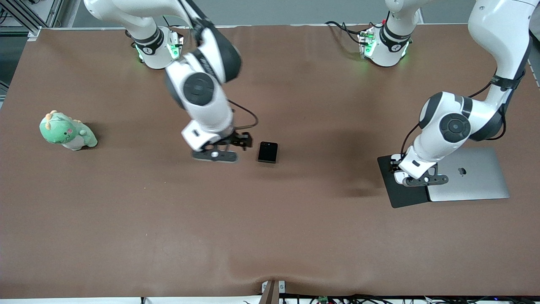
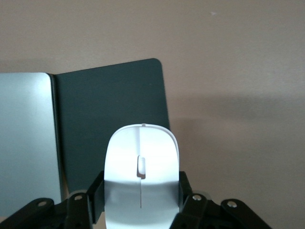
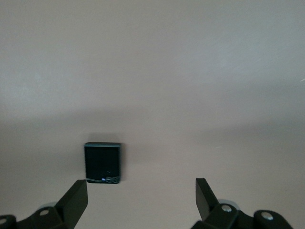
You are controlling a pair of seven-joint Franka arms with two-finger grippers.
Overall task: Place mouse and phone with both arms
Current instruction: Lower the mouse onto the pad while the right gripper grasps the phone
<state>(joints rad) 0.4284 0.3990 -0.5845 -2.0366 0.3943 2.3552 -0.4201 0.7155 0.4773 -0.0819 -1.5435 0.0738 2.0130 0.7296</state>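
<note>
**Two arms at a brown table: mouse held over the pad, phone lying free**

We order the elements from largest to smallest. The table (image 1: 126, 236) is covered by a matte brown sheet with a faint ripple at the edge nearest the front camera. Two white jointed arms with black joint bands reach over it. Toward the left arm's end lies a closed silver laptop (image 1: 472, 177), a flat metallic slab with rounded corners; touching its side is a thin black mouse pad (image 1: 400, 196), matte and rectangular with rounded corners, and we cannot tell whether the laptop overlaps it. Toward the right arm's end lies a green plush toy (image 1: 67, 131), soft and rounded, well apart from everything else.

The left gripper (image 1: 415, 179) hangs over the mouse pad, its jaws clamped on the mouse (image 2: 141, 171). In the left wrist view we see the mouse as a glossy white oval with a thin centre line and a small scroll mark, a black finger pressing each of its flanks, with the pad and the laptop's edge below it.

The right gripper (image 1: 219, 154) hovers well above bare table near the middle, its jaws wide apart and holding nothing. Below it, toward the left arm's end, the phone (image 1: 268, 152) lies flat on the table: small, black, nearly square, round-cornered and glossy. In the right wrist view we see the phone (image 3: 103, 162) below the gap between the two fingers, nearer one of them
</note>
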